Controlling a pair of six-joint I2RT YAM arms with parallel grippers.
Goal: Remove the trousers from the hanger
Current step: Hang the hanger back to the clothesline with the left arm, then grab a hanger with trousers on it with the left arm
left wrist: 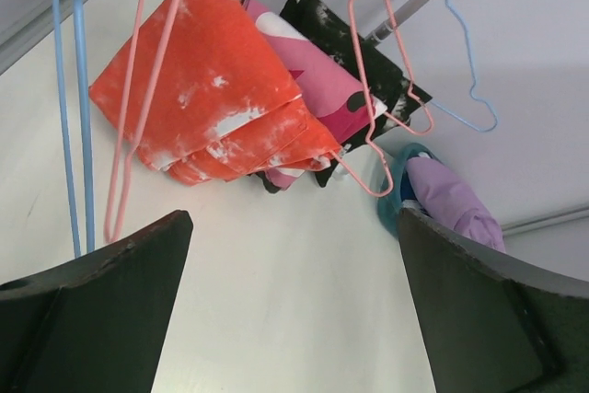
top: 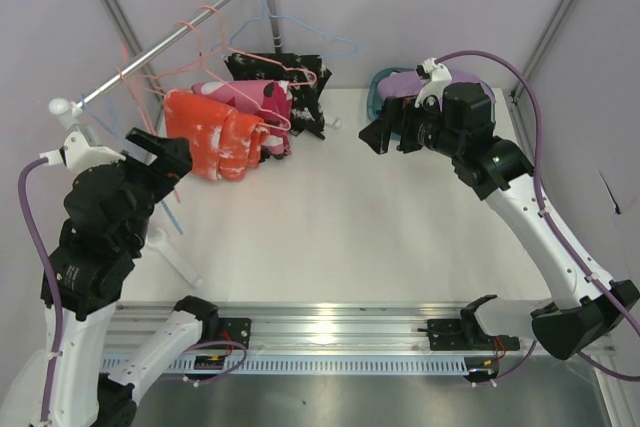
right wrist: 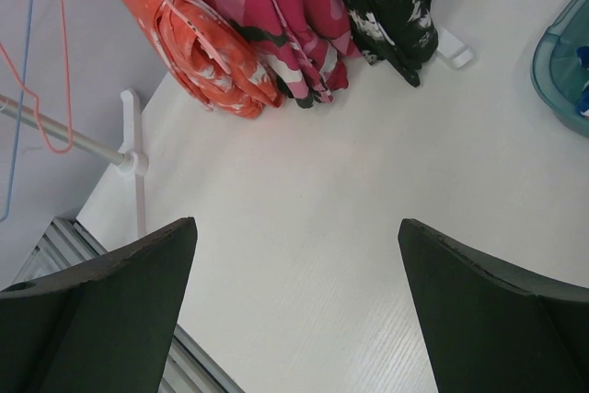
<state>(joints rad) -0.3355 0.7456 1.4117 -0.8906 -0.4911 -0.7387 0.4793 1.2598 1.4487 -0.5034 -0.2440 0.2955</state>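
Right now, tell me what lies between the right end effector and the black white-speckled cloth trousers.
Bare white tabletop only, from right end effector to black speckled trousers; the right wrist view shows it.

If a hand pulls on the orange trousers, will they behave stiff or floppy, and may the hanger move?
Probably floppy: the orange trousers hang in soft folds. Likely light, being thin cloth. The thin pink hanger is only hooked on the rail, so it may swing along.
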